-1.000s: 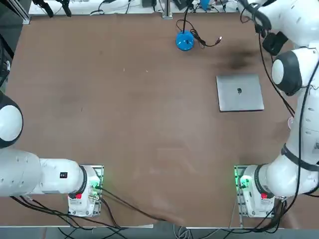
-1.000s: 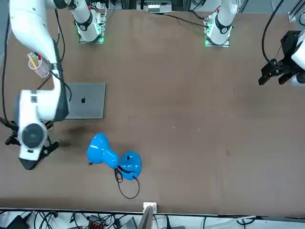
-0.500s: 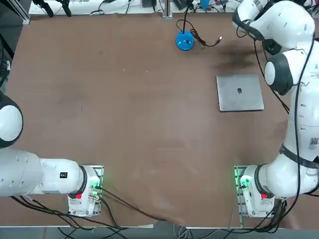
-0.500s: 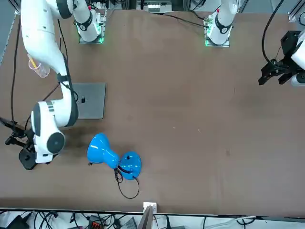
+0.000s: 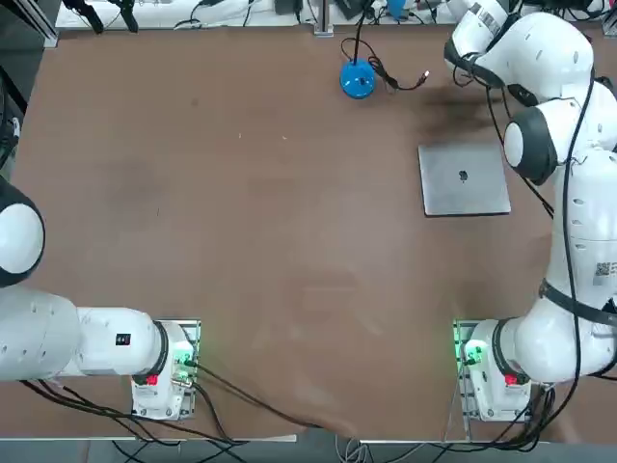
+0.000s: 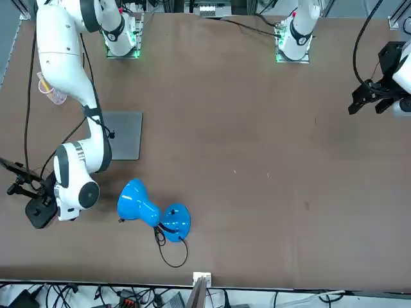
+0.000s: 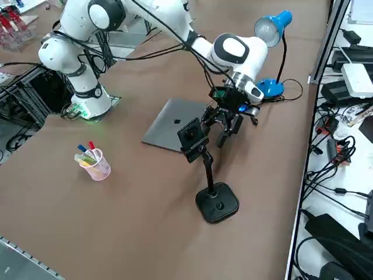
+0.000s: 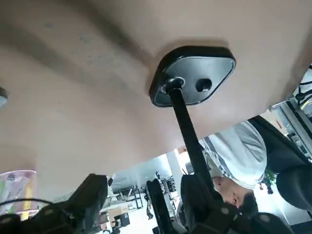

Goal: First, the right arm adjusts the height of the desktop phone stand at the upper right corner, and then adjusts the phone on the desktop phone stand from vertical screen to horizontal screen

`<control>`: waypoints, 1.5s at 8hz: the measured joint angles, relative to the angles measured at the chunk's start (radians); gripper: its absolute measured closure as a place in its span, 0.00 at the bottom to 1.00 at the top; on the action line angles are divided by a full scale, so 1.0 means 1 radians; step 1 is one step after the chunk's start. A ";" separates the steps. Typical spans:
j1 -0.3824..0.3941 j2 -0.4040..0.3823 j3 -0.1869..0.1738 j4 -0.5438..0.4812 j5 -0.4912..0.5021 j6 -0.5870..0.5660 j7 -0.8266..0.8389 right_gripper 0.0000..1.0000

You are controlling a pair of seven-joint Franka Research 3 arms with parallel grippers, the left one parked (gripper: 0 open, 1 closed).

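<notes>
The right gripper (image 8: 144, 184) is over the table's far right part, its two fingers wide apart beside the head of the desktop phone stand (image 7: 217, 202), which carries the phone (image 7: 192, 138). The stand's base rests flat near that far right corner, with bare tabletop (image 7: 256, 245) between it and the far edge. The closed laptop (image 7: 175, 123) lies nearby, toward the middle; the blue lamp (image 6: 176, 221) sits farther left, near the far edge.
</notes>
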 joint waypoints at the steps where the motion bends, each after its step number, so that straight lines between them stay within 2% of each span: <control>1: -0.003 0.008 -0.004 0.000 -0.019 -0.001 -0.006 0.11; 4: -0.013 0.020 -0.010 0.000 -0.065 -0.010 -0.022 0.17; 5: -0.017 0.020 -0.013 0.000 -0.066 -0.014 -0.026 0.22; 8: -0.027 0.023 -0.017 0.000 -0.067 -0.019 -0.030 0.26; 9: -0.028 0.023 -0.017 0.000 -0.067 -0.024 -0.031 0.33; 12: -0.032 0.023 -0.018 0.000 -0.067 -0.056 -0.032 0.39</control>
